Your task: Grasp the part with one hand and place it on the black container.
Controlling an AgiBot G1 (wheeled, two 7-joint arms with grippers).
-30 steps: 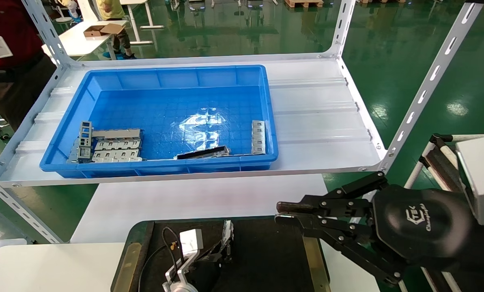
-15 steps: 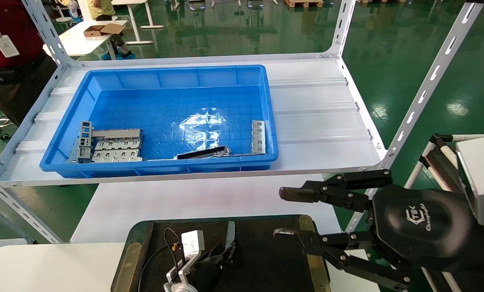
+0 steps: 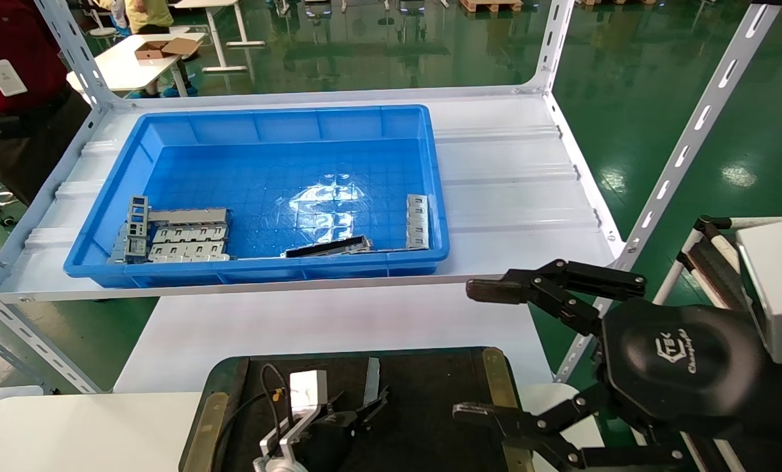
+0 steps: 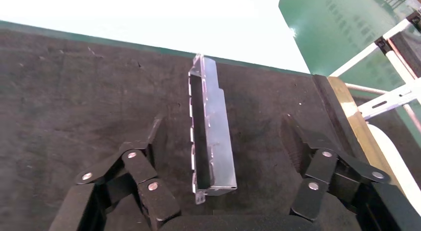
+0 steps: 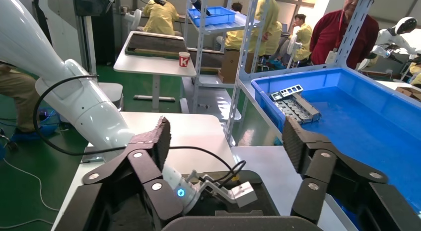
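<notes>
One part (image 4: pixel 211 136) lies flat on the black container (image 4: pixel 74 92), between the left claw's (image 4: pixel 223 141) wide-spread fingers; the right claw (image 3: pixel 489 351) gapes wide nearby.

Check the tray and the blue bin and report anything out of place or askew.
Nothing stands out. The part lies flat on the black container, between the left gripper's open fingers and touching neither. The other parts lie inside the blue bin. The right gripper is open beside the container.
</notes>
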